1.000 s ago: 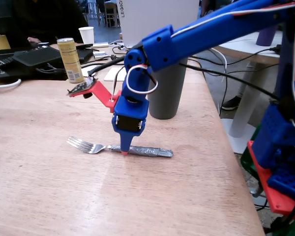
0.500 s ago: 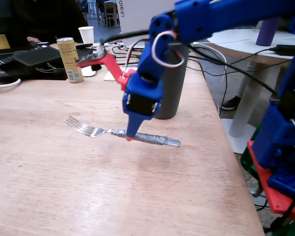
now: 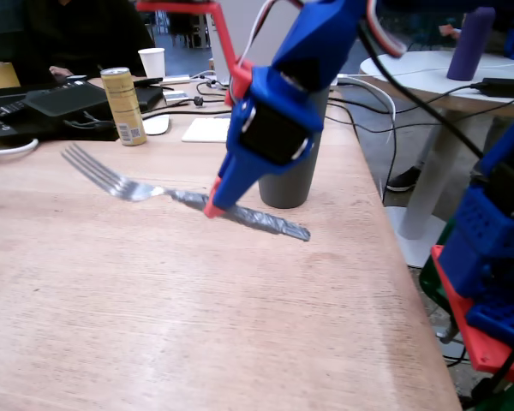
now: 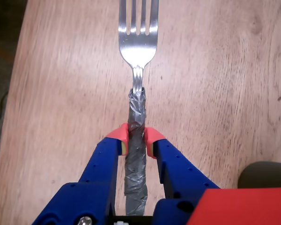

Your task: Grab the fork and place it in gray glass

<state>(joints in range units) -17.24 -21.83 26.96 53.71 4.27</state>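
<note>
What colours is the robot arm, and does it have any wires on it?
The arm is bright blue plastic, chunky and boxy, with a black motor block set in it. Its tool has two blue fingers with red-orange tips. A red bracket sticks out up top, and red, white and black wires loop along it.

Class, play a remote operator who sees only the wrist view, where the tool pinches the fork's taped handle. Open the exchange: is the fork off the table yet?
Observer: Yes. In the fixed view the fork hangs in the air above the wooden table, tines tilted upward to the left.
Operator: Where is the gray glass? I only see a dark corner at lower right.
Observer: The gray glass stands upright on the table behind the tool, near the table's right edge in the fixed view.
Operator: Anything else nearby?
Observer: A yellow can and a white cup stand at the far left side, well away from the glass.
</note>
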